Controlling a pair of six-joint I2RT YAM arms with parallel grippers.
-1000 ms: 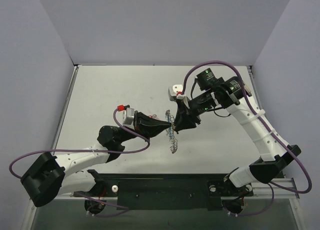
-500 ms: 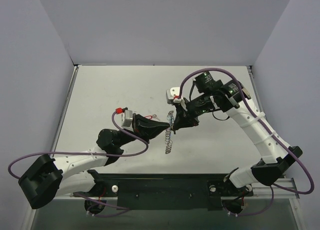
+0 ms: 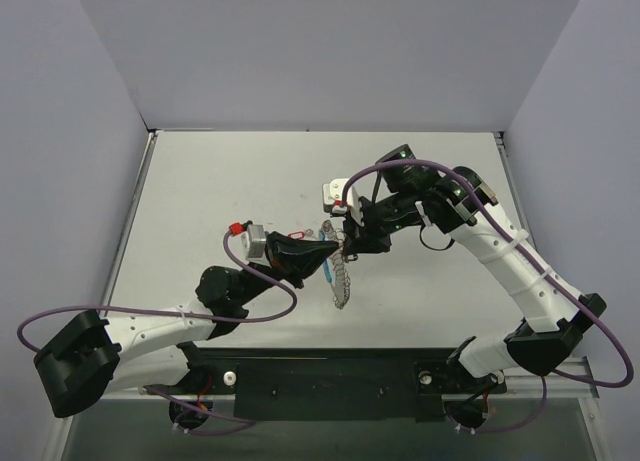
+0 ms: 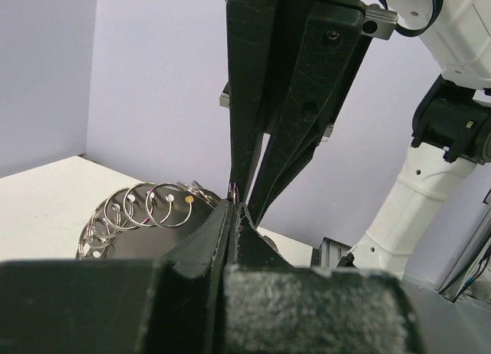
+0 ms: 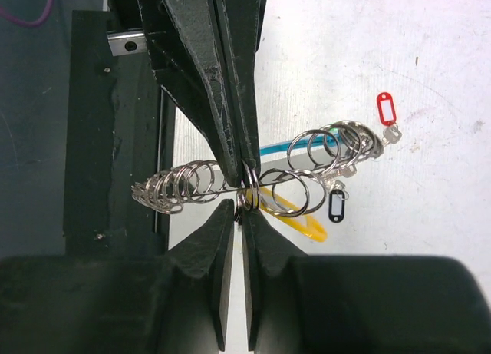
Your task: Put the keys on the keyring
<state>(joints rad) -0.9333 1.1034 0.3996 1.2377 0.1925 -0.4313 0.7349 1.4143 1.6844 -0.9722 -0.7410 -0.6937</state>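
The keyring [image 5: 192, 185], a loop of silvery coiled wire with a blue segment [image 5: 285, 147], hangs above the table between both arms, also in the top view [image 3: 342, 279]. My left gripper [image 3: 331, 251] is shut on its wire; its tips [image 4: 235, 208] are pressed together. My right gripper [image 5: 238, 210] meets it from the opposite side, slightly open around a small ring on the wire next to the yellow tag [image 5: 301, 222]. A black tag [image 5: 336, 206] dangles by the coil's right end. The red-tagged key [image 5: 386, 110] lies on the table beyond.
The black base rail [image 3: 330, 371] runs along the near table edge below the keyring. Grey walls close the table [image 3: 220, 181] on three sides. Purple cables [image 3: 270, 296] loop beside both arms.
My right gripper has closed a little and barely moved. The left gripper and keyring barely moved.
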